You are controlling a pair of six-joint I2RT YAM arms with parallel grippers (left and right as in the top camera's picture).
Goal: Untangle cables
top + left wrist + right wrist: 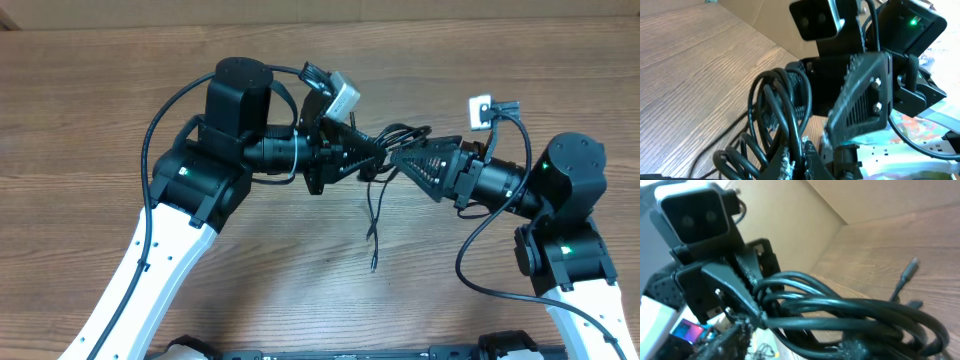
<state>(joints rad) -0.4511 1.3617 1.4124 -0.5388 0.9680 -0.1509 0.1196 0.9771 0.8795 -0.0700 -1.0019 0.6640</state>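
Observation:
The cables (398, 138) are thin black cords bunched in the air between my two grippers, with loose ends hanging down above the table (372, 262). My left gripper (366, 160) is shut on strands of the bunch; in the left wrist view its jaws (799, 161) pinch cords just below the loops (776, 107). My right gripper (398, 162) meets it tip to tip and is half open around the thick bundle (855, 311). Two small plug ends (909, 271) stick up from the bundle in the right wrist view.
The wooden table (110, 90) lies under both arms. A wall or board stands along its far edge (875, 200). Each wrist view shows the other arm's camera and finger close by: the right gripper's (866, 95) and the left gripper's (732, 287).

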